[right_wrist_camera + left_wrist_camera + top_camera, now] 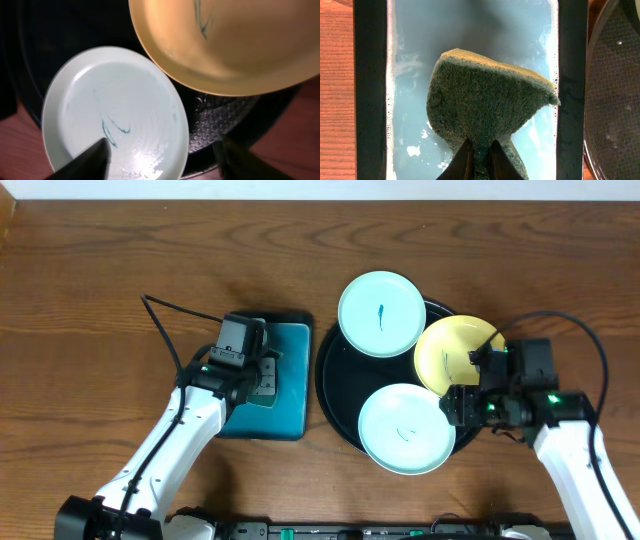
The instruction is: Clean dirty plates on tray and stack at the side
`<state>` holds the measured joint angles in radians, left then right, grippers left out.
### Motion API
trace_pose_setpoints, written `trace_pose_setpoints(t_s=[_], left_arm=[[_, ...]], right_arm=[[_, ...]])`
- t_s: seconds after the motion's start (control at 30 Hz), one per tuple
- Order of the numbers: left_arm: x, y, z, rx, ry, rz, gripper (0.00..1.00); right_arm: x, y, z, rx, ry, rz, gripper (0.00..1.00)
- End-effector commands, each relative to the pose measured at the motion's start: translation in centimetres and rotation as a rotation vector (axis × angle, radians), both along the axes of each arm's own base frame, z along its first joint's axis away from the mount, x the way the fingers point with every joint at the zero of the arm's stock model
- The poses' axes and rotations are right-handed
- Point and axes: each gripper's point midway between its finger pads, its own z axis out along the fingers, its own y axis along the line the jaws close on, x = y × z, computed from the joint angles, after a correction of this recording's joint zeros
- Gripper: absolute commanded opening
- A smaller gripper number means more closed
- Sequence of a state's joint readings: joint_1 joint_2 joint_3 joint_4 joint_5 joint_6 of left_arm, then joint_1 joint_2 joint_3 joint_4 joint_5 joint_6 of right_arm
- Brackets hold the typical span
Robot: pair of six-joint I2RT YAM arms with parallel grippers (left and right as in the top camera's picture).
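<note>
- The left gripper [480, 146] is clamped on the near end of a green sponge [490, 95]; the fingers are pressed into it.
- The sponge is held over the wet teal floor of a rectangular tray [370, 90], which stands just left of the round black tray [335, 395].
- The right gripper [161, 145] is held with its fingers apart. The right rim of the near mint plate [115, 100] lies between them, and nothing is gripped.
- The yellow plate [225, 50] is seen just beyond that rim, overlapping it. Whether the two touch cannot be told.
- The far mint plate [382, 312] rests at the far left of the round tray.
- A blue-green smear is seen on all three plates. None is judged cleaned, and none is stacked on the table [100, 260].
- Risk: if the right fingers are closed off-centre on the thin rim, the plate may be tipped or squeezed out, since the surface looks wet.
- Risk: if the near plate is lifted, the overlapping yellow plate may be dragged or knocked off the tray's right edge.
- Risk: water may be dripped onto the wood if the soaked sponge is carried across.
</note>
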<state>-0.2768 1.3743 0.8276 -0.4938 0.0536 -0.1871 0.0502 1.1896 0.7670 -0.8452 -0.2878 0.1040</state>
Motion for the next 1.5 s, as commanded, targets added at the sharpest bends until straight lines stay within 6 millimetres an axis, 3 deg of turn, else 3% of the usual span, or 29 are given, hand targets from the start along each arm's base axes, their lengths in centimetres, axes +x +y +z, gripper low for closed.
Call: trace_pose_setpoints(t_s=[0.0,0.3,0.47,0.57,0.67,1.0,1.17,1.3,1.47], left_arm=[[-0.2,-0.2,-0.1,-0.012,0.006,0.002,0.07],[-0.2,-0.2,-0.1,-0.012,0.006,0.002,0.07],[-0.2,-0.2,-0.1,-0.012,0.006,0.002,0.07],[-0.2,-0.2,-0.1,-0.012,0.006,0.002,0.08],[-0.2,-0.2,-0.1,-0.014,0.007,0.005,0.07],[-0.3,-0.7,-0.1,-0.043,0.011,-0.005,0.07],[0.8,-1.1,0.7,-0.058,-0.044,-0.006,0.07],[2.4,-1.5,2.7,-0.087,-0.151,-0.008,0.07],[4.3,-1.3,6.9,-0.133,-0.322,0.009,0.07]], right_arm=[[0.2,0.2,-1.2,0.006,0.059,0.003,0.59],[0.3,0.2,-5.6,-0.002,0.209,0.002,0.52],[0.4,0.4,-7.3,0.004,0.251,0.004,0.28],[0.5,1.1,-7.3,0.045,0.253,0.011,0.11],[1.0,1.8,-7.1,0.086,0.234,0.019,0.01],[3.5,2.8,-6.4,0.148,0.133,0.009,0.01],[4.4,3.8,-6.1,0.149,0.085,0.044,0.01],[4.3,4.0,-6.5,0.082,0.074,0.068,0.01],[4.5,4.3,-6.8,0.012,0.048,0.100,0.01]])
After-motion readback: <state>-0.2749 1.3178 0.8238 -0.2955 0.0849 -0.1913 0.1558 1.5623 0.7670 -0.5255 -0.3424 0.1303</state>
